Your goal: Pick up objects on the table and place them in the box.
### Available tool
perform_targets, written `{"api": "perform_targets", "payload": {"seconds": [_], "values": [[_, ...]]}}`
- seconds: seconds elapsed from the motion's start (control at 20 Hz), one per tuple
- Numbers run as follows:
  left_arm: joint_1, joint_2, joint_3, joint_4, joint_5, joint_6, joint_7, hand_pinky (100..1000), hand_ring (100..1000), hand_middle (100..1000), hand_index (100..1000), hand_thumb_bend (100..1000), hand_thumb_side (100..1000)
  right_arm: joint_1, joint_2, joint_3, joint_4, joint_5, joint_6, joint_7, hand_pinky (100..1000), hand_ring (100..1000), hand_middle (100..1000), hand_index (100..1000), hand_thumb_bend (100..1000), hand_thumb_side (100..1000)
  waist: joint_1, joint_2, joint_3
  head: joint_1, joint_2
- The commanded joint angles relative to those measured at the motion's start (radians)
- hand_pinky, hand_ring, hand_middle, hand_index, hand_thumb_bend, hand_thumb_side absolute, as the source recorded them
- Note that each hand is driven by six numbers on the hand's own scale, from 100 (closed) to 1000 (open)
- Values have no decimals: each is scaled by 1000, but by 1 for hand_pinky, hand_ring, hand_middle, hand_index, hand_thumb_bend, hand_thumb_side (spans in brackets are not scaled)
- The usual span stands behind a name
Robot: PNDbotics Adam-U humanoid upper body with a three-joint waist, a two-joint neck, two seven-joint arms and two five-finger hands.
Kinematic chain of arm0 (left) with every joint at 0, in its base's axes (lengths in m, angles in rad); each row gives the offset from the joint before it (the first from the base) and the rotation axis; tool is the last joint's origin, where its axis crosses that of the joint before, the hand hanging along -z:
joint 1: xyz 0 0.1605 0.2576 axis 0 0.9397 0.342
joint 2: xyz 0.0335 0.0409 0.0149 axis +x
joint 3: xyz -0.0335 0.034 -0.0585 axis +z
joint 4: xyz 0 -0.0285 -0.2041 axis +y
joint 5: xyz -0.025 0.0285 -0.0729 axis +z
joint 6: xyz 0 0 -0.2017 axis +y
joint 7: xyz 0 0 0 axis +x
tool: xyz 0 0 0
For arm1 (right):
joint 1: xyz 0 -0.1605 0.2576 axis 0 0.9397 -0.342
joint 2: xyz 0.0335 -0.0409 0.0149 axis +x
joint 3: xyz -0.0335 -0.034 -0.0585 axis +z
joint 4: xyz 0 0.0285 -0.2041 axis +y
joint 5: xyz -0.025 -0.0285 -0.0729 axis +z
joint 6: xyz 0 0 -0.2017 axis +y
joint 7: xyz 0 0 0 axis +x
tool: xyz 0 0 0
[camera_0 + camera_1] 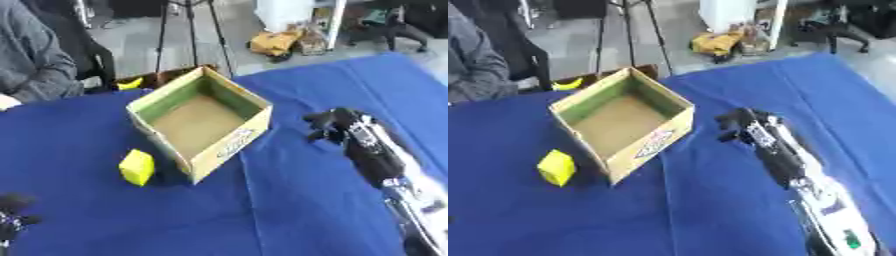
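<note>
The box looks like pale yellow printed cardboard, with green inner walls and a brown floor. A soft blue cloth covers the surface. The yellow block looks smooth.

One open cardboard box with green inner walls and a brown floor is sitting on the one blue cloth-covered table. One small yellow block is lying just beside the box, on its left. Two black robot hands are showing: the right hand is hanging to the right of the box, and the left hand is peeking in well left of and nearer than the box.
</note>
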Motion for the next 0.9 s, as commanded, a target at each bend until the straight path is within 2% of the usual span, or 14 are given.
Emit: {"api": "perform_targets", "payload": {"seconds": [0.05,0.3,0.55,0.9], "values": [[-8,11,7,-20,-3,-1,4,551,705,549,663,152,1000,-6,-10,-4,-23,-3,0,1,650,834,563,574,246,691,-4,-12,0,26,22],[-7,12,7,-18,-1,2,8,551,705,549,663,153,1000,-6,-8,-4,-21,-3,4,2,650,834,562,573,246,692,-3,-14,0,72,58],[-6,12,7,-17,-1,7,12,550,704,549,662,154,1000,-6,-8,-5,-21,-3,4,2,650,833,562,573,246,691,-4,-14,0,77,86],[-17,27,16,-11,-29,26,25,546,707,549,663,153,1000,-6,-10,-3,-20,-2,4,4,650,833,562,573,244,692,-5,-14,-1,76,97]]}}
